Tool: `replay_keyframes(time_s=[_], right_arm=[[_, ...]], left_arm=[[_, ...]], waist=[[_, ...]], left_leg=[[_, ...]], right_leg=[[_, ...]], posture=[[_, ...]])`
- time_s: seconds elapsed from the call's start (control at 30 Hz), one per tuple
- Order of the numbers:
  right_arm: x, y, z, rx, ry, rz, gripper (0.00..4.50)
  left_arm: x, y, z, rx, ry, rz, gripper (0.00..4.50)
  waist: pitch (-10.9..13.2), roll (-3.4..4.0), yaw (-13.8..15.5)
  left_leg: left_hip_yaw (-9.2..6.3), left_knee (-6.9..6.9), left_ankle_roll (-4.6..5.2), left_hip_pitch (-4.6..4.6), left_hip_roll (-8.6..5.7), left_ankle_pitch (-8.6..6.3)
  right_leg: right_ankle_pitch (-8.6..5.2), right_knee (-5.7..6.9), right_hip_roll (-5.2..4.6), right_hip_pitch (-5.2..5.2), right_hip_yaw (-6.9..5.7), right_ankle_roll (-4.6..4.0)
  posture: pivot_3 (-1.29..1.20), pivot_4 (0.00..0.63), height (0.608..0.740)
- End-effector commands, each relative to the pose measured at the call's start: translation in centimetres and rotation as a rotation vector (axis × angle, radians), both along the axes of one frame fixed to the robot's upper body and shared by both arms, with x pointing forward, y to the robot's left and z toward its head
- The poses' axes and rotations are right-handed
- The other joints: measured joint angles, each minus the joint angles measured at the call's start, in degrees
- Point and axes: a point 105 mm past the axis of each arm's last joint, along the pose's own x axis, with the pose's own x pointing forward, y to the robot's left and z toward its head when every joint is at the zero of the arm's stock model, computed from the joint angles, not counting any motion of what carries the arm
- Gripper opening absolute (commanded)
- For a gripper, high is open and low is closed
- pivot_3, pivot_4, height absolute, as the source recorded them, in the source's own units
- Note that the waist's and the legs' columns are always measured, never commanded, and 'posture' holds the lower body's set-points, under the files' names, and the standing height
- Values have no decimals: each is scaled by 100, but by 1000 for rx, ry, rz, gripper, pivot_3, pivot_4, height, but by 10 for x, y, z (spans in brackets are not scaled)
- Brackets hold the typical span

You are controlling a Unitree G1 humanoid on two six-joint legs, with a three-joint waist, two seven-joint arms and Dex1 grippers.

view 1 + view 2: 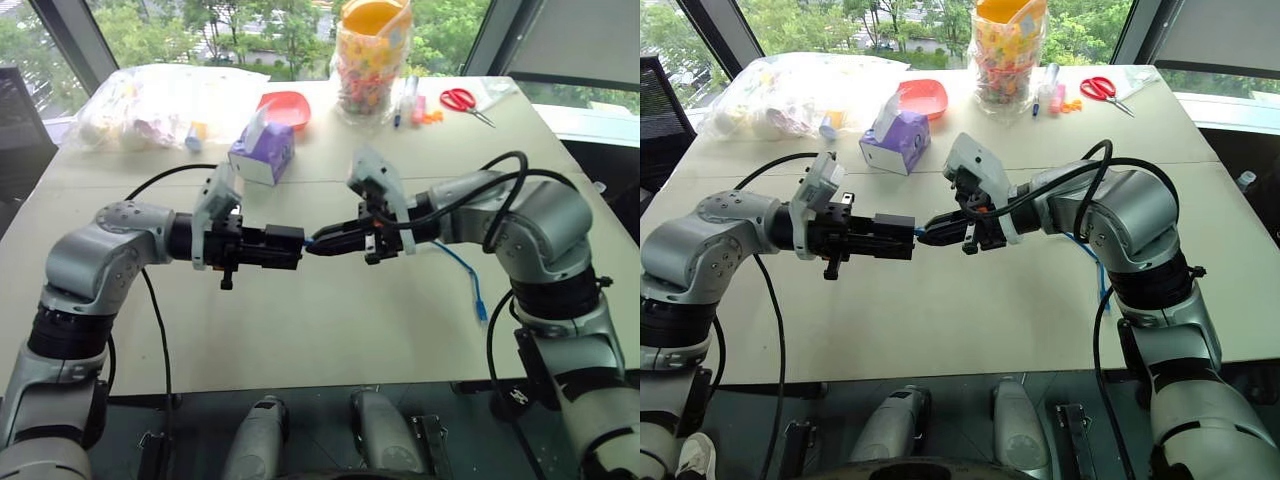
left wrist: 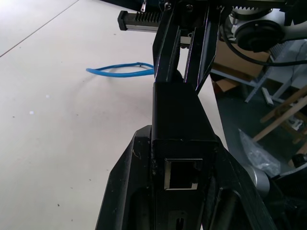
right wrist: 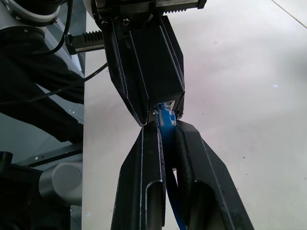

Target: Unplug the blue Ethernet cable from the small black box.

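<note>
Over table point(image 1: 330, 330): L gripper point(image 1: 292, 247) holds small black box point(image 1: 283, 246), R gripper point(image 1: 318, 243) pinches blue Ethernet cable point(image 3: 167, 125).

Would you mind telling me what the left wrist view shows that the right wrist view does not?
The left wrist view alone shows the empty Ethernet socket on the near face of the small black box, plus a loop of the blue Ethernet cable lying on the table.

The right wrist view alone shows the cable's plug seated in the box's far face, pinched by the shut right tool.

Both show the box clamped in the shut left tool, the two tools meeting tip to tip above the table.
</note>
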Motion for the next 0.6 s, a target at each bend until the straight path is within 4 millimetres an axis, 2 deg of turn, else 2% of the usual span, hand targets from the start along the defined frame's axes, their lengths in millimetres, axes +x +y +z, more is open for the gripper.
replay_keyframes(time_s=[0.03, 0.33, 0.6], right_arm=[[4, -6, 8, -2, -62, -6, 54], [19, -40, -4, -47, -22, -103, 54], [28, -51, -4, -38, -30, -156, 54]], left_arm=[[-2, 2, 9, -3, -50, -10, 537], [4, 14, 17, -14, -65, 48, 537], [5, 17, 18, -19, -65, 64, 537]], waist=[[0, 0, 3], [1, -3, 14], [2, -5, -6]], left_leg=[[0, 1, 0, 0, 0, 0], [0, 1, 0, -1, 0, 0], [3, -1, 1, -4, 3, 0]], right_leg=[[0, 0, 0, 0, 0, 0], [0, -1, 0, 0, 0, 1], [-1, -4, 2, -5, 0, 1]], posture=[[0, 150, 740], [0, 150, 740], [0, 150, 740]])
